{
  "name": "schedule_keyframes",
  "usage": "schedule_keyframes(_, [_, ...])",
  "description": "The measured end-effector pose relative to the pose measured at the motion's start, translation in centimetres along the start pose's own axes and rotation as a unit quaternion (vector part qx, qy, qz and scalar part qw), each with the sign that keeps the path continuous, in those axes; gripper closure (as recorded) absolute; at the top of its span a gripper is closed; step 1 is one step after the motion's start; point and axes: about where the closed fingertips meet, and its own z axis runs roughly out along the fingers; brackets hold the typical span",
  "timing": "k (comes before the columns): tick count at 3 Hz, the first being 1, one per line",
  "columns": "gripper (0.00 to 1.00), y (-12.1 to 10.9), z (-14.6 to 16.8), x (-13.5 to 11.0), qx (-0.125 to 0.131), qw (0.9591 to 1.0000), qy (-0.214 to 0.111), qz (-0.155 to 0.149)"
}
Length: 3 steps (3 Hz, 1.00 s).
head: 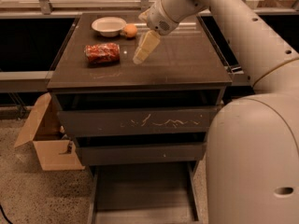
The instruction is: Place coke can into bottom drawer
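Observation:
The coke can (102,53) lies on its side on the left part of the dark cabinet top (177,64); it is red with pale mottled markings. My gripper (143,52) hangs over the top a little to the right of the can, apart from it and holding nothing. The bottom drawer (142,192) is pulled out at floor level, a shallow tray with nothing in it. The scratched top drawer (140,122) and the plain middle drawer (140,153) are pushed in.
A white bowl (109,26) and a round orange fruit (130,31) sit at the back of the top. An open cardboard box (44,141) stands on the floor to the left. My arm (252,139) fills the right side.

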Motion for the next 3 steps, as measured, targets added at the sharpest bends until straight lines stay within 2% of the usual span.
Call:
schedule_keyframes(1, [0.00, -1.5, 2.6, -1.8, 0.020, 0.9995, -0.024, 0.006])
schedule_keyframes(2, [0.00, -1.5, 2.9, -1.8, 0.020, 0.9995, -0.023, 0.005])
schedule_keyframes(3, [0.00, -1.7, 5.7, -3.3, 0.020, 0.9996, -0.020, 0.000])
